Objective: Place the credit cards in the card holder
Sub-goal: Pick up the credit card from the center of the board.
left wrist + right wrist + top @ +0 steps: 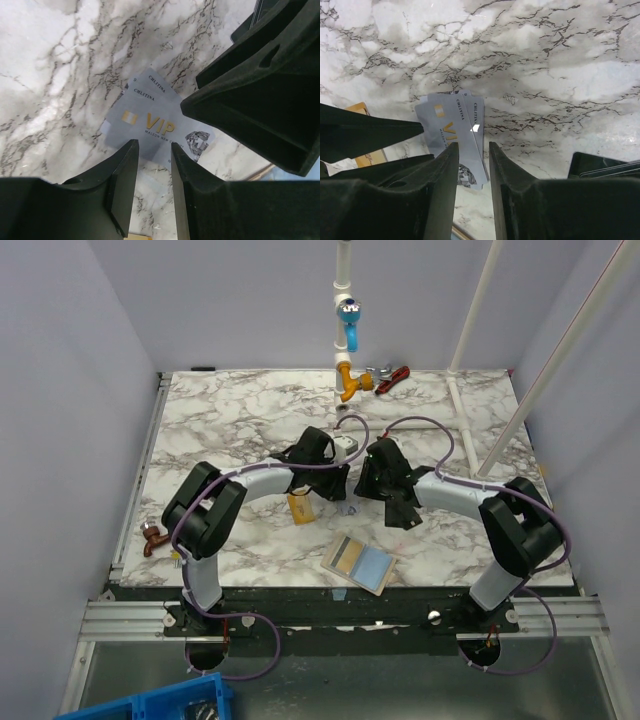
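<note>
Overhead: both arms bent inward, wrists nearly meeting over the middle of the marble table (230, 420). The card holder (377, 566) lay open and flat near the front edge, light-blue lining up, apart from both arms. The gold card (302, 508) lay on the table just beside the left wrist. The pale card was barely legible from up there.

Left wrist view: the pale silver card (150, 120) lay flat on the marble with gold "VIP" lettering, a second pale edge fanned out beneath it. The left gripper (152, 165) stood over its near edge — jaws parted by a narrow gap, nothing pinched between them. Whether the tips touched the card could not be told.

Right wrist view: the right gripper (473, 160) stood over the same card from the other side, jaws likewise part open and holding nothing. This view showed most plainly the black card (600, 165) — on the table at lower right, well apart from the pale one.
</note>
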{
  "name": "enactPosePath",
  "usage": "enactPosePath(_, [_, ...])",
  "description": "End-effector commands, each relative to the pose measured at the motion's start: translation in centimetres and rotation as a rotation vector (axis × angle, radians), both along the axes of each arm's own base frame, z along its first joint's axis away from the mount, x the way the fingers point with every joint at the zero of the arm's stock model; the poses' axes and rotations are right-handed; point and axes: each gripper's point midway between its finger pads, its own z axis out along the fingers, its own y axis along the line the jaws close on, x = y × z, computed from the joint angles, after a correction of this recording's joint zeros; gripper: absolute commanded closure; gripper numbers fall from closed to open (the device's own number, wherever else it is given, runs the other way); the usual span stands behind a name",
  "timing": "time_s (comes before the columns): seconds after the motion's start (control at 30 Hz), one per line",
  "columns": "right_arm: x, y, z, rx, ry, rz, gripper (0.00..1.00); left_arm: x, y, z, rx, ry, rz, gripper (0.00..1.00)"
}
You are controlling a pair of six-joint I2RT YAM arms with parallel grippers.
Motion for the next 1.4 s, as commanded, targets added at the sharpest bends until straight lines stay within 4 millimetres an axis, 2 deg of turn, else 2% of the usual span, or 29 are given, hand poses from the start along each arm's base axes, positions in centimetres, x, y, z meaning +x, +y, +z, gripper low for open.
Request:
enactPosePath(0.0, [-0.1,-0.2,-0.4,0.028,-0.007,-0.036,0.63,-0.3,-0.8,-0.4,0.033,0.046,-0.008,0.67])
enactPosePath(0.2, [-0.3,-0.4,-0.3,0.090,-0.030,-0.052,0.61,0.0,-0.5,-0.7,0.077,0.038,0.025,0.67])
enactPosePath(0.37, [-1.0,-0.3,-1.0,0.123,-0.017,-0.042,0.60,0.0,-0.3,-1.2,0.176,0.004,0.024,0.65])
enactPosePath(0.77, [-2.6,-0.3,-1.1,0.247,0.007,-0.025,0.61,-1.1,0.4,-2.1,0.324,-0.110,-0.102,0.68])
enactPosePath(0.9, [-3.1,-0.4,-1.2,0.270,0.018,-0.019,0.62,-0.9,0.7,-1.2,0.322,-0.154,-0.116,0.66])
enactPosePath(1.1, [-3.4,-0.3,-1.0,0.299,0.018,-0.022,0.62,-0.4,0.9,-2.3,0.396,-0.163,-0.132,0.65])
enactPosePath(1.23, [-4.0,0.4,-1.1,0.355,0.039,-0.016,0.62,-1.1,0.8,-2.3,0.390,-0.134,-0.154,0.67])
enactPosePath(1.37, [-4.3,0.9,-1.3,0.399,0.055,-0.013,0.63,-3.6,0.0,-3.6,0.336,-0.043,-0.241,0.67])
